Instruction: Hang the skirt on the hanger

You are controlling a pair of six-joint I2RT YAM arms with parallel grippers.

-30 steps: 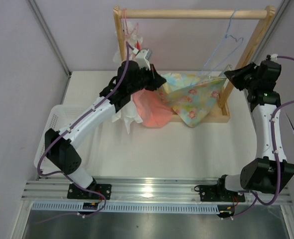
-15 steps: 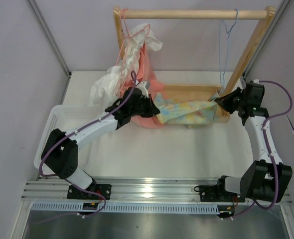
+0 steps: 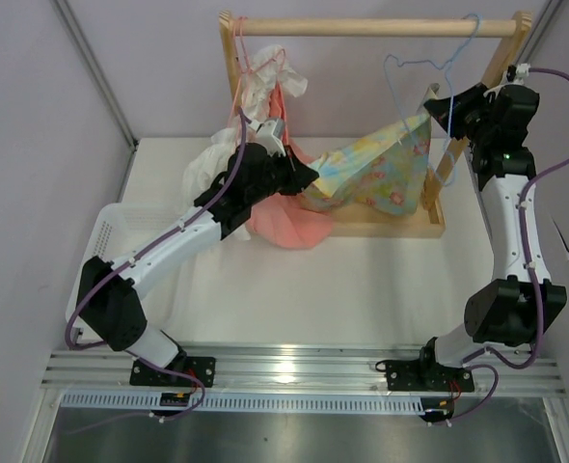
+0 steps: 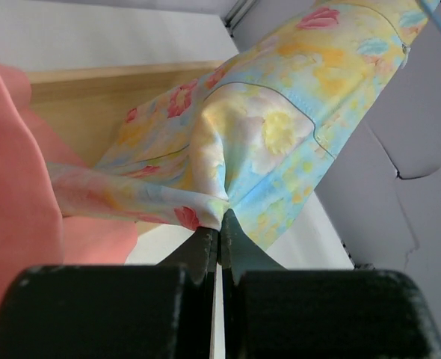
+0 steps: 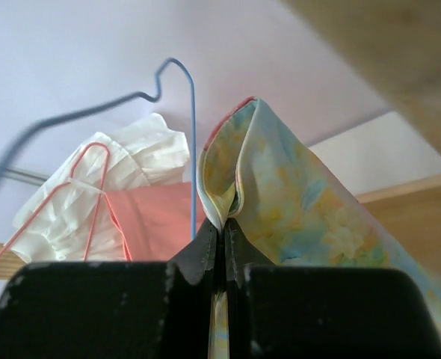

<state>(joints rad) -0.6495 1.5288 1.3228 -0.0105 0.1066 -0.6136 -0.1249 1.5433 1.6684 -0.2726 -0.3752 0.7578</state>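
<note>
In the top view, the skirt (image 3: 376,174) is held stretched in the air between the left hand (image 3: 309,179) and the right hand (image 3: 437,104), just beside the hanger (image 3: 392,60) hung on the wooden rack (image 3: 371,27). In the left wrist view, the left hand is seen clamped tight on a skirt corner. In the right wrist view, the right hand is pinched closed on a folded skirt edge, with the hanger wire just beside it.

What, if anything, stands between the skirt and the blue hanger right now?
Nothing visible does. The right gripper holds the skirt by its raised end, right beside the hanger; the left gripper holds the other end.
</note>
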